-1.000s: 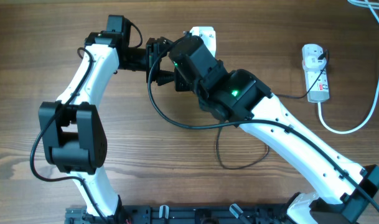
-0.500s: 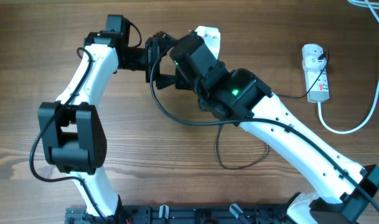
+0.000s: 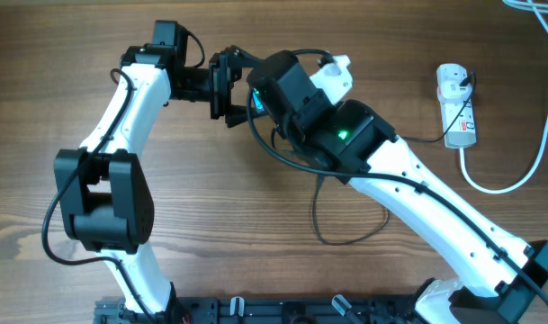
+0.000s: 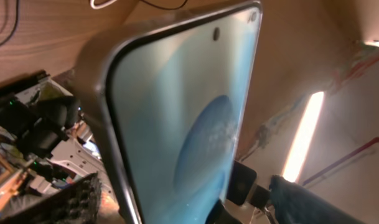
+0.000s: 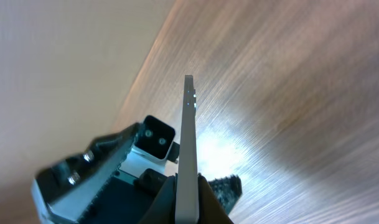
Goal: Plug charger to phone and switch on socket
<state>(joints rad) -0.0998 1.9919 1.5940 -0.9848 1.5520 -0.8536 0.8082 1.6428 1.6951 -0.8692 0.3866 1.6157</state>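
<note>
My right gripper [image 5: 188,202] is shut on the phone [image 5: 188,137], seen edge-on and lifted off the table. In the overhead view the white camera mount sticks out past the right wrist. The phone's cyan screen [image 4: 183,112] fills the left wrist view. My left gripper [image 3: 232,86] is open, with a ribbed finger pad on each side of the phone's end [image 5: 221,184]. The charger cable [image 3: 278,155] runs from under the grippers in a loop toward the socket [image 3: 457,108] at the far right. Its plug end is hidden.
The socket's white lead [image 3: 498,184] curves off to the right table edge. The charger's slack loop [image 3: 345,239] lies on the wood beside the right arm. The two arms meet at the back middle of the table.
My right gripper has turned the phone nearly in place, so the wrist's white camera mount now points right. The charger cable on the table has stayed about where it was. The left arm has barely moved.
</note>
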